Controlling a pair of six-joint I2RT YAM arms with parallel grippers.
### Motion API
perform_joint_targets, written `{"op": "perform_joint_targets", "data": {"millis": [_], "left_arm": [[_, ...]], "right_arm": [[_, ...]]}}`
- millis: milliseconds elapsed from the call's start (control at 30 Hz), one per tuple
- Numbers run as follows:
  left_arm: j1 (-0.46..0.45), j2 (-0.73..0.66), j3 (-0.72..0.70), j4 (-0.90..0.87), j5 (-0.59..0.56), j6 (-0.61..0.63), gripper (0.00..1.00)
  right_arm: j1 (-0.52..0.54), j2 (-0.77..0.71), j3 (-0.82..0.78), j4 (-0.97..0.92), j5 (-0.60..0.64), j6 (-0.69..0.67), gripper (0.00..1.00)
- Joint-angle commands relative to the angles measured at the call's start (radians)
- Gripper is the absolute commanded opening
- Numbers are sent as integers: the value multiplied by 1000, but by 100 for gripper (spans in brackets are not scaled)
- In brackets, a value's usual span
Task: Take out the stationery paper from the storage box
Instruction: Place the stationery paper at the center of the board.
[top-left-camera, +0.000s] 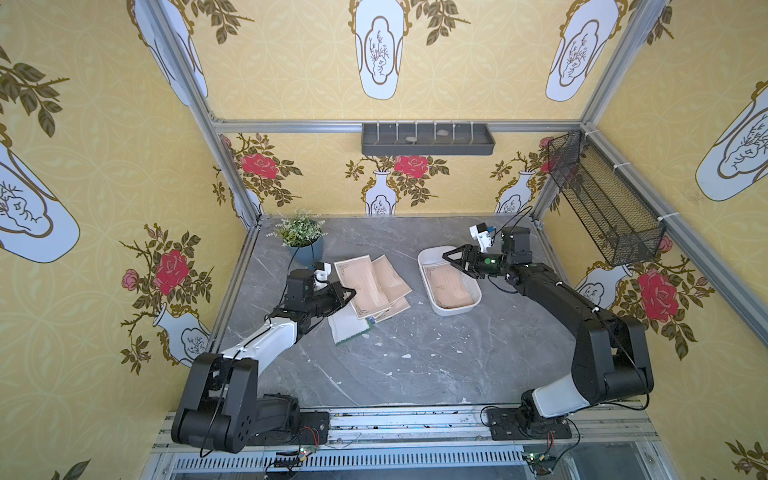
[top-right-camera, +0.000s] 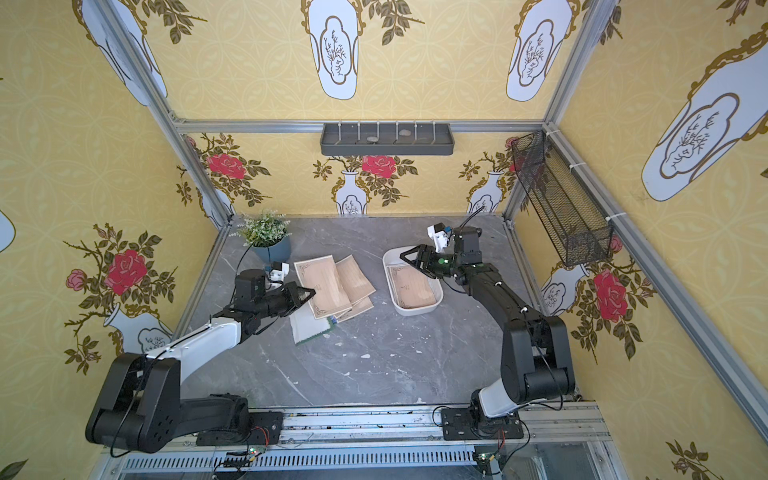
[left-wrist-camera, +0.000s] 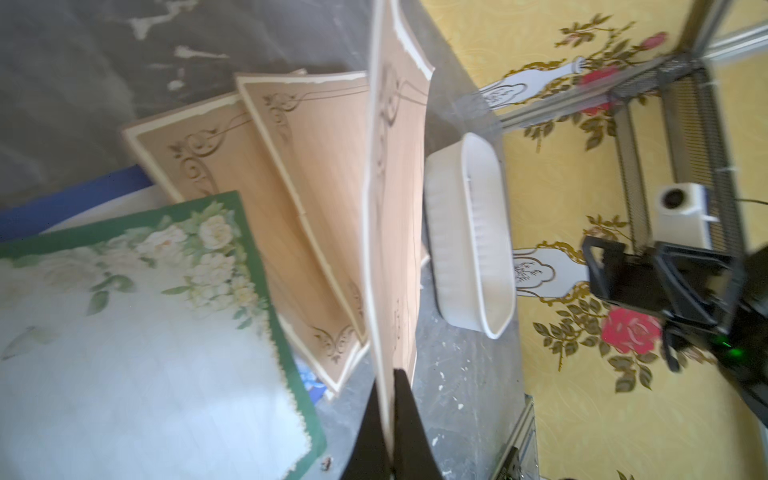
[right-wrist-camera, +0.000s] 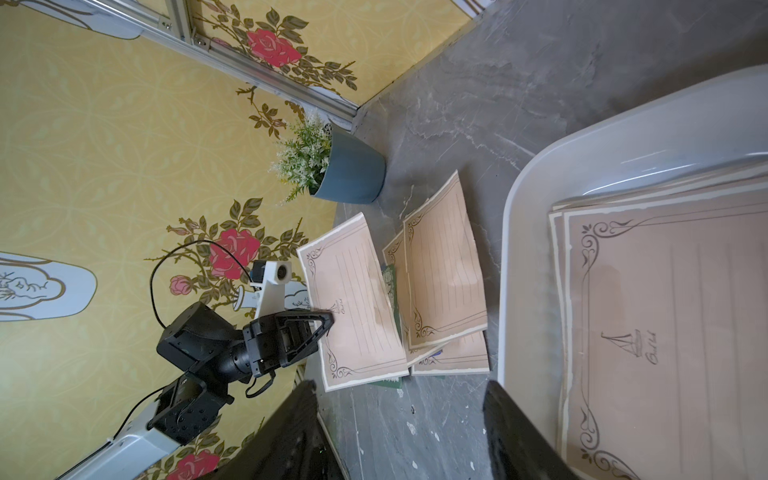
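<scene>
Left end effector (top-left-camera: 353, 293) is clamped on one tan sheet (top-left-camera: 361, 286), pinching the middle of a long edge. In the left wrist view the sheet runs edge-on out from between both fingers (left-wrist-camera: 409, 424). It hangs over the loose pile (top-left-camera: 390, 280) on the counter (top-left-camera: 415, 365), left of the box (top-left-camera: 453, 311). Can't tell if its far end touches the pile.

Pile is overlapping tan sheets. A green-bordered floral sheet (left-wrist-camera: 124, 332) lies over their edge, sticking out toward the left arm, with a blue edge (left-wrist-camera: 83, 187) below that.

Right end effector (top-left-camera: 452, 262) is empty, jaws fairly wide, hovering over the box's far end. In the right wrist view one finger (right-wrist-camera: 299, 424) is over bare counter outside the box and the other is over the box rim (right-wrist-camera: 515, 270). No contact with paper that I can see.

Box sits upright on the counter, right of centre, near the pile but not touching it. Inside is a flat stack of tan paper (right-wrist-camera: 665, 332), several edges showing.
</scene>
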Motion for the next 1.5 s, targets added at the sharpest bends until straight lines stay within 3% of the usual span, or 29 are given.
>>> {"op": "perform_joint_targets", "data": {"millis": [0, 200, 433, 567, 1133, 1300, 1467], "left_arm": [[0, -61, 3, 51, 156, 22, 0], [-2, -198, 9, 82, 302, 17, 0], [-3, -258, 21, 80, 303, -4, 0], [-3, -230, 21, 83, 300, -7, 0], [-6, -155, 21, 105, 279, -6, 0], [-6, -150, 18, 105, 277, -4, 0], [-6, -146, 15, 105, 277, -1, 0]], "right_arm": [[27, 22, -15, 187, -170, 44, 69], [114, 81, -70, 706, -367, 265, 76], [178, 263, -31, 1084, -400, 521, 76], [200, 425, 5, 1621, -407, 908, 75], [327, 547, 142, 1592, -422, 923, 67], [345, 494, 141, 1326, -422, 716, 59], [365, 419, 149, 960, -383, 444, 34]]}}
